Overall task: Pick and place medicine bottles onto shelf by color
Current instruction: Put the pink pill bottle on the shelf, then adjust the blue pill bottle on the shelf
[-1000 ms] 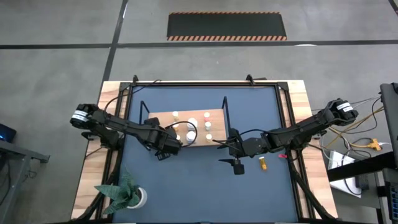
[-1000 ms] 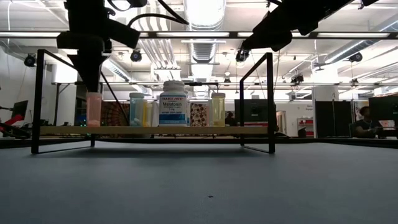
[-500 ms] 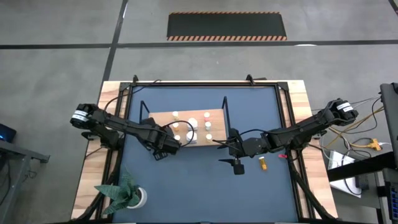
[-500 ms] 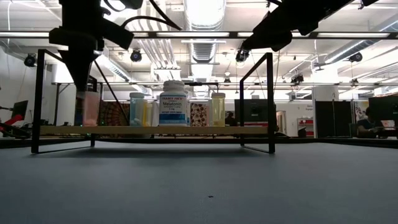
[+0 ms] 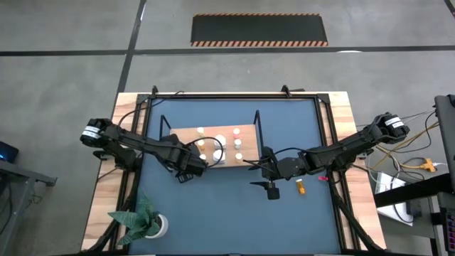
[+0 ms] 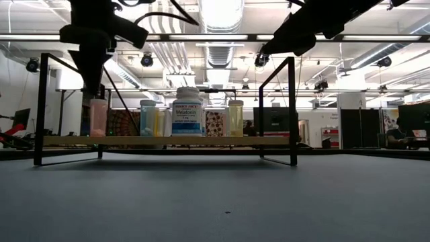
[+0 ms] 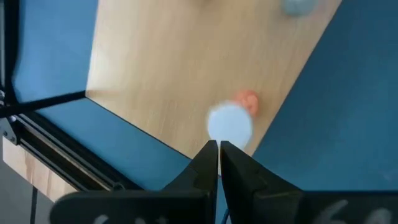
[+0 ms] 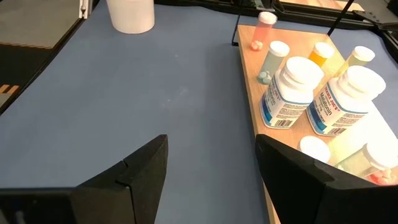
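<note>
The left end effector (image 7: 219, 148), fingers pressed together and holding nothing, is hanging over the shelf's (image 5: 185, 135) near left corner. Against half a second ago, it is sitting slightly higher and more to the right in the low view. The pink bottle (image 6: 99, 117) is standing free on the shelf just under it, also a touch further right than before. The right end effector (image 8: 211, 142), fingers partly open, is hovering over the bench (image 5: 227, 213) right of the shelf, where it was a second ago. One orange bottle (image 5: 300, 187) is lying on the bench beside it, unmoved. On the one shelf, two large white bottles (image 8: 291, 87) are standing among at least six small ones; the exact total is unclear. One plant pot (image 5: 160, 226) is sitting at the bench's near left corner.
</note>
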You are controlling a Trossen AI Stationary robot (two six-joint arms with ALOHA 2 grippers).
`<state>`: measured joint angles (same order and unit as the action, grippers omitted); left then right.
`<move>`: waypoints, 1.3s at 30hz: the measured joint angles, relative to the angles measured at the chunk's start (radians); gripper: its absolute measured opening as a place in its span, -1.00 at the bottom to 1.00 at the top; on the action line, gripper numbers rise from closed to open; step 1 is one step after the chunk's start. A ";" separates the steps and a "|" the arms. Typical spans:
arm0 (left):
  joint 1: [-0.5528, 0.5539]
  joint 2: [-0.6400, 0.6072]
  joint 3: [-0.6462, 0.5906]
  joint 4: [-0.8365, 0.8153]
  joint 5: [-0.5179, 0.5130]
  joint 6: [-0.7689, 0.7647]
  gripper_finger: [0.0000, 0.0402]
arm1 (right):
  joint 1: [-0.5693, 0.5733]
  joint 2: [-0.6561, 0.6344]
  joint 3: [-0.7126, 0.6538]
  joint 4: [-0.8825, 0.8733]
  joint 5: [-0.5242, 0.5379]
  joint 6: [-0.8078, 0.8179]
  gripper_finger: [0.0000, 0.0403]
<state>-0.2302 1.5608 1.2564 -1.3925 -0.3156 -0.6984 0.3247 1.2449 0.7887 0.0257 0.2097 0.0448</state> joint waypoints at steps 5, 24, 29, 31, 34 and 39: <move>0.000 0.000 -0.003 0.020 -0.032 0.000 -1.00 | 0.000 0.000 0.000 0.000 0.000 0.000 0.16; 0.000 0.003 -0.037 0.075 -0.061 -0.001 -1.00 | 0.000 0.000 0.000 -0.002 0.000 0.000 0.16; 0.000 0.003 0.004 0.076 -0.060 -0.001 -1.00 | 0.000 0.000 0.000 -0.002 0.000 0.000 0.16; 0.000 0.003 0.031 0.104 -0.061 -0.001 -1.00 | 0.000 0.000 -0.001 -0.002 0.000 0.000 0.16; 0.000 0.002 0.061 0.228 -0.069 0.029 -1.00 | 0.000 0.000 -0.001 -0.002 0.000 0.000 0.16; 0.000 0.002 0.058 0.481 -0.084 0.180 -1.00 | 0.000 0.000 -0.001 -0.002 0.000 0.000 0.16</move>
<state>-0.2302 1.5633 1.3145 -0.9111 -0.3998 -0.5185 0.3248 1.2449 0.7876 0.0233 0.2098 0.0452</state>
